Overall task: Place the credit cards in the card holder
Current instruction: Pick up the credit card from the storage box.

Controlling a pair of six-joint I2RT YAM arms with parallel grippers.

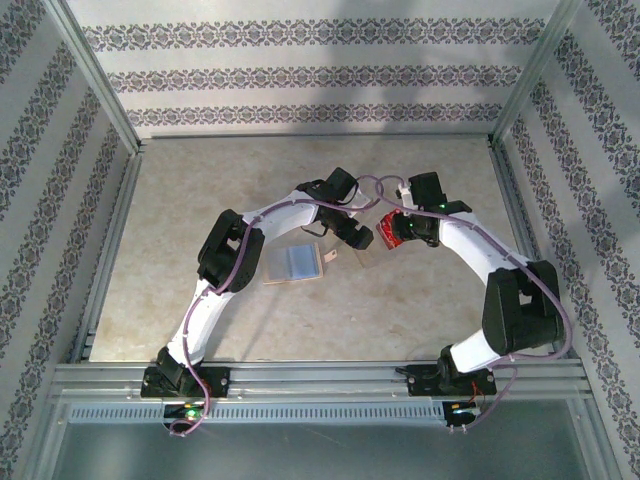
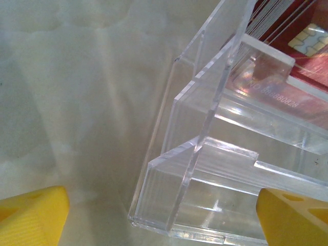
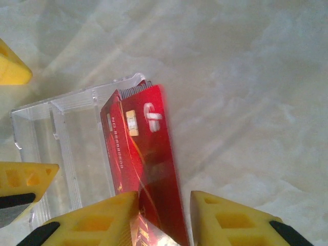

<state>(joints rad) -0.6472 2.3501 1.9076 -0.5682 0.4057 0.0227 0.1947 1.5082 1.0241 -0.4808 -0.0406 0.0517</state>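
While a clear case (image 2: 205, 154) is straddled by the spread left gripper (image 2: 161, 220), a red card (image 3: 148, 148) is flanked, pinch unclear, by the right gripper (image 3: 164, 215) above a marbled table (image 1: 200, 200) within patterned walls (image 1: 300, 80).

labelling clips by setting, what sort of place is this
Likely a robot lab test cell: an aluminium frame boxes in the marbled table, patterned wallpaper panels serve as walls, and a left arm and right arm are bolted at its near edge.
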